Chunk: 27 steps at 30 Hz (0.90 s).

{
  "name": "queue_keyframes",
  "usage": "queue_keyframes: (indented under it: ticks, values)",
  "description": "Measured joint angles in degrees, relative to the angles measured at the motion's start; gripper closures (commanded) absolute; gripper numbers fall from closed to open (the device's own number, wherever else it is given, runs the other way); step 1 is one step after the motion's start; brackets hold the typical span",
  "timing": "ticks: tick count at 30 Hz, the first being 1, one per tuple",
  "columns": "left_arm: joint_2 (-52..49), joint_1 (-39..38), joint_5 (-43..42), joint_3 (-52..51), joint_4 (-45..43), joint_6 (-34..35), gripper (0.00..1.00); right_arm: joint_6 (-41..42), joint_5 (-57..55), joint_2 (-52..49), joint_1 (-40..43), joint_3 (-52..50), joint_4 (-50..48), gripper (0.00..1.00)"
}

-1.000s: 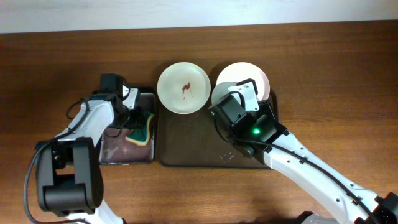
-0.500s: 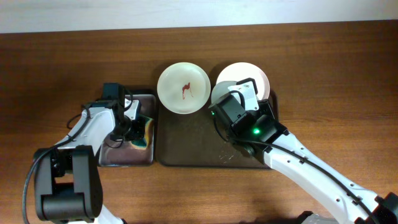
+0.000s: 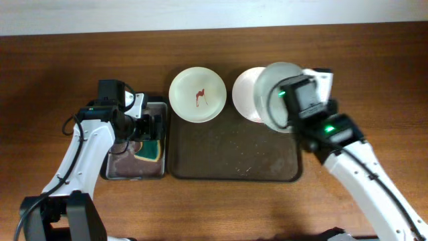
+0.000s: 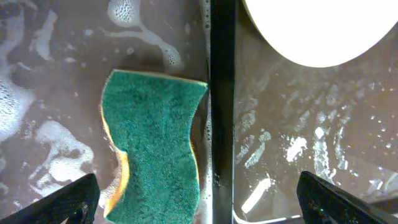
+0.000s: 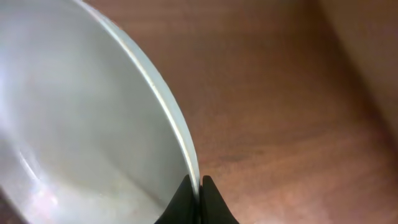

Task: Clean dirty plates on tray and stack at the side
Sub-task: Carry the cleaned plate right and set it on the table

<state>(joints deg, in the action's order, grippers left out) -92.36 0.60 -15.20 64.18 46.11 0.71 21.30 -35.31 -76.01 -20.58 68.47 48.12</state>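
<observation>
My right gripper (image 3: 298,102) is shut on the rim of a greyish-white plate (image 3: 275,100) and holds it tilted above the dark brown tray's (image 3: 234,150) right rear corner. In the right wrist view the fingertips (image 5: 186,194) pinch the plate's rim, with the plate (image 5: 87,118) to the left. A second white plate (image 3: 246,92) lies partly under it. A third plate (image 3: 197,95) with a red smear sits at the tray's rear left. My left gripper (image 3: 151,127) is open over a green sponge (image 3: 151,151), which also shows in the left wrist view (image 4: 155,143).
The sponge lies in a small metal tray (image 3: 120,164) with soapy water, left of the brown tray. Their rims (image 4: 222,93) touch. The brown tray's wet bottom (image 4: 298,137) and a plate edge (image 4: 317,31) show in the left wrist view. Wooden table (image 5: 286,93) surrounds everything.
My right gripper has lifted the plate and carried it to the right. My left gripper has drawn up off the sponge, now open, and the sponge lies in the metal tray.
</observation>
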Motion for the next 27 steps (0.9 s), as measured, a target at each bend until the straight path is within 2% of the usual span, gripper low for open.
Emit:
queue_keyframes:
  ticks: [2,7,9,12,17,19,20,22,24,27]
  values:
    - [0.0,0.0,-0.6,0.0,0.0,0.0,0.01,0.9,10.1,0.1,11.1,0.0,1.4,0.96]
    - [0.0,0.0,-1.0,0.0,0.0,0.0,0.0,1.2,26.3,-0.1,36.3,0.0,4.0,0.96]
    - [0.0,0.0,-1.1,0.0,0.0,0.0,0.01,1.2,30.0,-1.7,43.9,0.1,4.2,0.96]
    - [0.0,0.0,-1.1,0.0,0.0,0.0,0.01,1.2,33.5,-7.1,50.2,0.0,4.2,0.96]
    - [0.0,0.0,-1.1,0.0,0.0,0.0,0.01,0.8,37.2,-19.4,51.9,0.0,1.8,0.95]
    - [0.0,0.0,-1.1,0.0,0.0,0.0,0.0,0.6,38.7,-22.2,51.9,0.0,1.1,0.66]
    - [0.0,0.0,-1.1,0.0,0.0,0.0,0.01,0.4,39.8,-22.4,51.9,0.0,0.7,0.57]
    - [0.0,0.0,-1.1,0.0,0.0,0.0,0.0,0.0,42.5,-22.4,51.9,0.0,0.0,0.52]
    - [0.0,0.0,-1.1,0.0,0.0,0.0,0.01,-1.8,47.4,-22.4,51.0,0.0,-0.3,0.52]
    - [0.0,0.0,-1.1,0.0,0.0,0.0,0.0,-6.2,51.1,-22.4,43.9,1.5,0.3,0.51]
